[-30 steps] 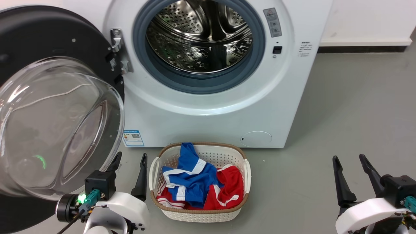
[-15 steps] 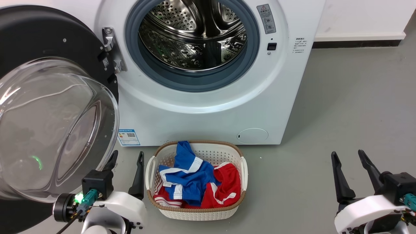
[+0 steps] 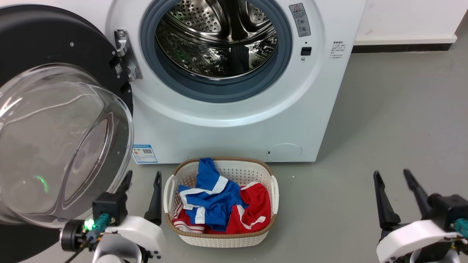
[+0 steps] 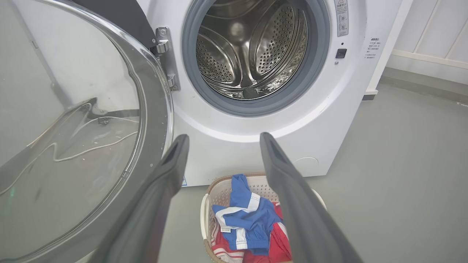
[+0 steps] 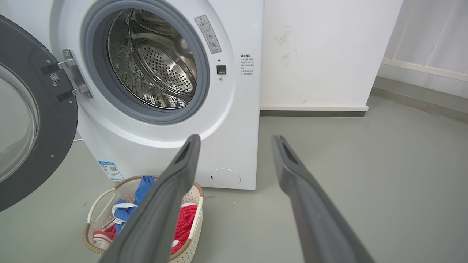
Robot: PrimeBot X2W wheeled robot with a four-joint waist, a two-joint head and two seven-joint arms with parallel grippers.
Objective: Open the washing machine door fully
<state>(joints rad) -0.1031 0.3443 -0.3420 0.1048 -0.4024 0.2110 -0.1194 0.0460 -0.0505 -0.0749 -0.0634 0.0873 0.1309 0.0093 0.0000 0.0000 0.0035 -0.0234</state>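
Observation:
The washing machine (image 3: 226, 131) is a white front-loader with its steel drum (image 3: 219, 40) exposed. The washing machine door (image 3: 44, 36), black with a bulging clear glass bowl, hangs swung out to the left on its metal hinge (image 3: 124, 54). The door (image 4: 73, 128) also covers the left half of the left wrist view, and its dark rim (image 5: 55, 120) shows at the left of the right wrist view. My left gripper (image 3: 143, 174) (image 4: 223, 136) is open, low beside the glass bowl's lower right edge and holding nothing. Far right over the floor, my right gripper (image 3: 391, 172) (image 5: 237, 137) is open and holds nothing.
A white laundry basket (image 3: 219, 239) with blue and red clothes (image 3: 212, 197) stands on the grey floor just in front of the machine, right of my left gripper. A white wall with a dark skirting (image 3: 402, 47) runs to the right of the machine.
The whole picture has shifted slightly left and up since a second ago, so the camera moved. The door and both open grippers stand as before.

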